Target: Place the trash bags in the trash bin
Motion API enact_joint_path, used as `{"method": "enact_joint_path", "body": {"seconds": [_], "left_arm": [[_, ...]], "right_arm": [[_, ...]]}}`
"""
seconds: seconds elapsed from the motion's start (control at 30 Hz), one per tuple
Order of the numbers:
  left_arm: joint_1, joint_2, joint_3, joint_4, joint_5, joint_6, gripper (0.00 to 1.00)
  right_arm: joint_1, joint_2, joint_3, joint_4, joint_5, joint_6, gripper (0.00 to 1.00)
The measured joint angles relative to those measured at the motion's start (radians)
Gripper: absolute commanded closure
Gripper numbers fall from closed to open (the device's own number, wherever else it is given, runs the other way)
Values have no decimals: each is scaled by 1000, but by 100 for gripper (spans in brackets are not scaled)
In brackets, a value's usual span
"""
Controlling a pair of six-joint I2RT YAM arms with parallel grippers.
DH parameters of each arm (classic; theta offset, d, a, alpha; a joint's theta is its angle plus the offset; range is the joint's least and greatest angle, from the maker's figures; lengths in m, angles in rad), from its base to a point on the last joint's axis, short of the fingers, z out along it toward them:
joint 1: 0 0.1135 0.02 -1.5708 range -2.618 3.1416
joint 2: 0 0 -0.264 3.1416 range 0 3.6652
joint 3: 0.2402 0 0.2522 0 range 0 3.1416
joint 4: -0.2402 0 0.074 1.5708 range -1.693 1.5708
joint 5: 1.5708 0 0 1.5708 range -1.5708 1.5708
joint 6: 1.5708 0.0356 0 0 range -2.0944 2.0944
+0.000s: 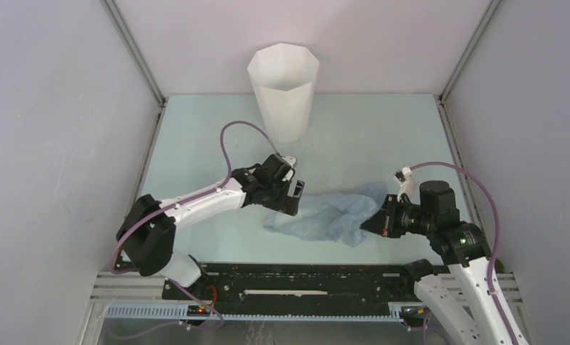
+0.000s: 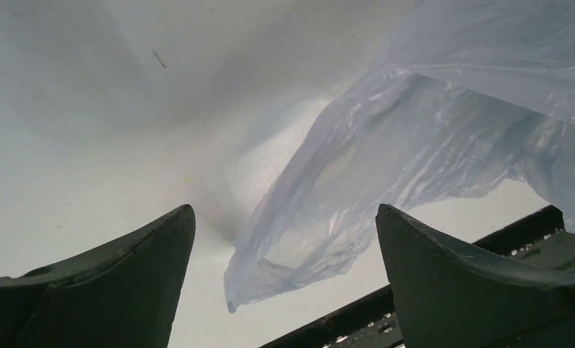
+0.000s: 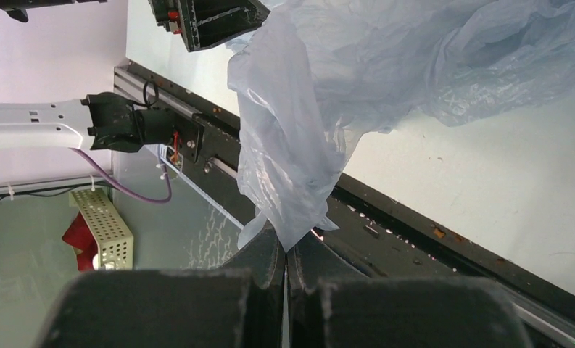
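Your trash bag (image 1: 332, 215) lies crumpled on the near half of the counter (image 1: 382, 136), toward 6 o'clock from the trash bin (image 1: 283, 90). The bin stands upright and well apart from the bag, at the counter's far 12 o'clock edge. At the bag's 3 o'clock end, your right tool (image 3: 286, 246) has its fingers pressed together on a fold of the film, which hangs bunched from the pinch. At the 9 o'clock end, your left tool (image 2: 284, 217) has its fingers spread wide. A loose corner of the bag shows in the gap between them, apart from both.
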Motion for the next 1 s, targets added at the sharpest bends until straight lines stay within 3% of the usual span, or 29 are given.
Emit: {"method": "enact_joint_path", "body": {"seconds": [0.1, 0.27, 0.4, 0.6, 0.63, 0.73, 0.8, 0.9, 1.0], "left_arm": [[0, 0, 0, 2, -16, -1, 2], [1, 48, -5, 51, 31, -29, 25], [1, 73, -60, 100, 45, -80, 61], [10, 49, -56, 48, -23, -119, 95], [18, 40, -40, 18, -33, -122, 99], [81, 35, 84, -103, -53, -123, 100], [159, 34, 246, -194, -73, -125, 100], [241, 24, 526, -288, -130, -122, 100], [227, -63, 784, -277, -216, -98, 100]], "right_arm": [[0, -2, 0, -2, 3, 0, 100], [0, -2, 0, -5, 9, -2, 100], [-1, 7, 0, -5, 18, -5, 100], [-5, 89, 0, 42, 26, 7, 100], [-6, 119, 1, 68, 28, 15, 100], [-19, 269, 46, 125, 27, 34, 100], [-37, 438, 192, 104, 14, 39, 100], [-32, 697, 569, 47, 35, 18, 100], [91, 808, 990, 19, 226, -64, 100]]}}
